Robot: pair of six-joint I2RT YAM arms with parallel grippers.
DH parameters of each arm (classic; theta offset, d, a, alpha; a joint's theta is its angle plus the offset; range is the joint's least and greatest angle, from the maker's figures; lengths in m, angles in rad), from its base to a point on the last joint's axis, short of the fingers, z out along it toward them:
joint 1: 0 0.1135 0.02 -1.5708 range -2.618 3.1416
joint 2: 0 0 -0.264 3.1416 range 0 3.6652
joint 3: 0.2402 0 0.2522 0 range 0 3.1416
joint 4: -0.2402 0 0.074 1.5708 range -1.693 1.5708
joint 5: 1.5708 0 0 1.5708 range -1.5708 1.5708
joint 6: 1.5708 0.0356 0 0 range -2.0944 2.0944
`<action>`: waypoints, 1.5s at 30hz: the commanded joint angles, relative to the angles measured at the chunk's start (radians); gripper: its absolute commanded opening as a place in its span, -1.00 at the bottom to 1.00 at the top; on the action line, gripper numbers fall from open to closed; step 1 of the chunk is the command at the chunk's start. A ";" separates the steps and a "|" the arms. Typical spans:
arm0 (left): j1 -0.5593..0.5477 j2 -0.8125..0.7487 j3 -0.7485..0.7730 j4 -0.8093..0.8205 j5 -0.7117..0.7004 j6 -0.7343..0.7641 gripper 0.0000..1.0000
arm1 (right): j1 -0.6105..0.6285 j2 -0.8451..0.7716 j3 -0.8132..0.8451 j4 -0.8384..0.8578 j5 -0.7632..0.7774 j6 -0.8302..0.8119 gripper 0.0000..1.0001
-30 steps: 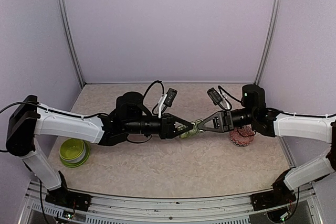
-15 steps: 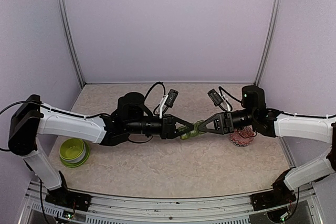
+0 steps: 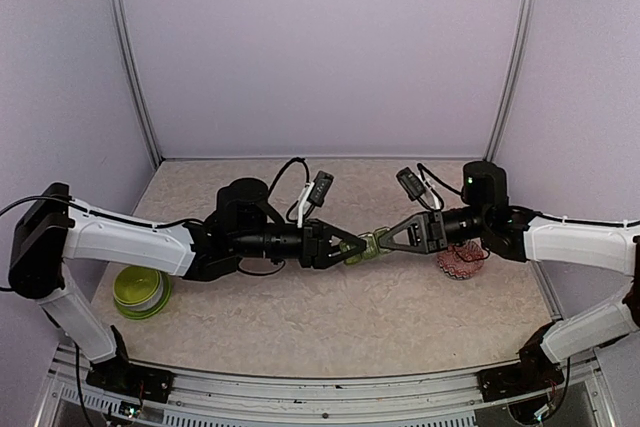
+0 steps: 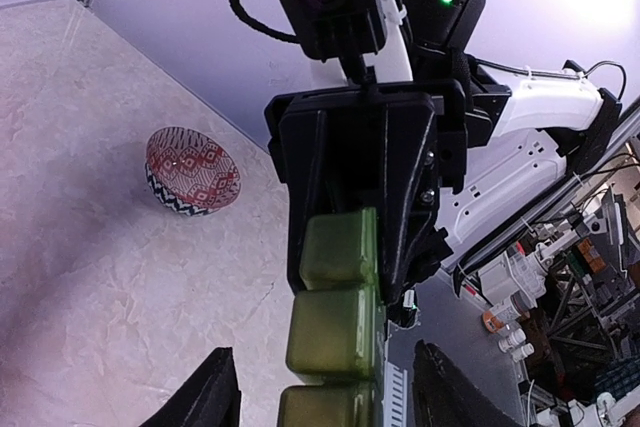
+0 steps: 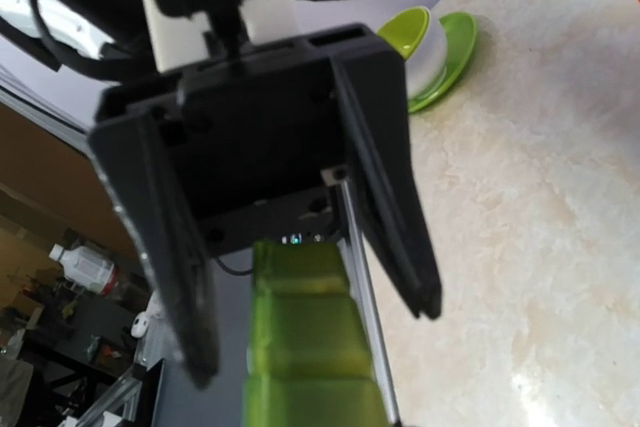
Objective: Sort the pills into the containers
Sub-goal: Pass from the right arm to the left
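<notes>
Black fingers [image 4: 215,397] of the left gripper [image 3: 351,247] stand apart, one on either side of the containers [image 4: 335,312]. Gaps show on both sides and no contact is seen. The right gripper [image 3: 383,241] faces it head-on, jaws clamped on the far end compartment of the strip.

The containers are held above the table [image 3: 300,327], mid-scene between the two arms, lengthwise along the line of both grippers. Three joined square compartments, dark green, translucent, lids down; contents cannot be made out.

Each gripper's body blocks most of the other wrist view. Near the right arm, on the table, sits a red patterned bowl [image 4: 193,169], partly under that wrist from above. By the left arm's elbow is a lime-green bowl [image 3: 140,290], well apart from the strip. Behind, lavender walls [image 3: 320,47].
</notes>
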 commanded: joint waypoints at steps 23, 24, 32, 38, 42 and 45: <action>0.007 -0.075 -0.056 0.003 0.006 0.005 -0.11 | -0.026 -0.037 -0.015 0.069 -0.025 0.030 -0.65; 0.007 -0.073 -0.056 0.004 0.011 0.003 -0.09 | -0.026 -0.037 -0.015 0.072 -0.026 0.033 -0.65; 0.007 -0.057 -0.055 0.011 0.029 -0.007 -0.10 | -0.031 -0.036 -0.014 0.090 -0.026 0.041 -0.65; 0.007 -0.054 -0.050 0.010 0.032 -0.005 -0.47 | -0.034 -0.031 -0.013 0.094 -0.029 0.043 -0.64; 0.007 -0.041 -0.033 0.007 0.035 -0.013 -0.79 | -0.034 -0.027 -0.014 0.092 -0.030 0.030 -0.58; 0.007 -0.029 -0.024 0.018 0.039 -0.030 -0.86 | -0.034 -0.023 -0.017 0.090 -0.036 0.005 -0.45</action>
